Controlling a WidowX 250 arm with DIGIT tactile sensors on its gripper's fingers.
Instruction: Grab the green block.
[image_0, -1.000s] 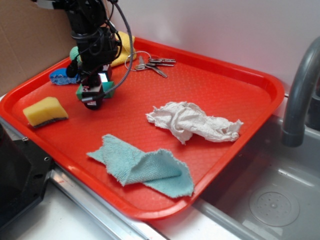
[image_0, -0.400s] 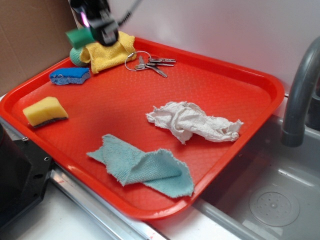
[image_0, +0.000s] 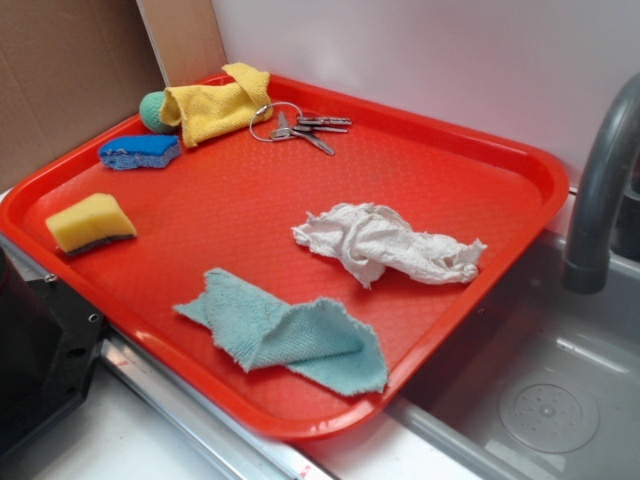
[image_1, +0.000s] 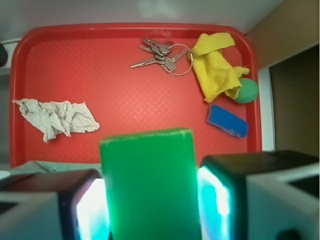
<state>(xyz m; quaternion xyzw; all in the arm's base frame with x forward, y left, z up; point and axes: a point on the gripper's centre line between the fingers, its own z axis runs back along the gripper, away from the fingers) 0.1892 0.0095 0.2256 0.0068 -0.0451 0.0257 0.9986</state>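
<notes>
Wrist view fills its lower middle with the green block, standing upright and clamped between the two black fingers of the gripper, whose pads press its left and right faces. Block and gripper hang high above the red tray. Below them in that view, the keys lie at the upper middle, with the yellow cloth touching their ring on the right. A teal ball sits against that cloth, and a blue sponge lies just below it. At the left lies a crumpled white rag.

Exterior view shows neither gripper nor block. Its tray also carries a yellow sponge at left and a pale teal cloth at lower middle; a grey faucet stands at right.
</notes>
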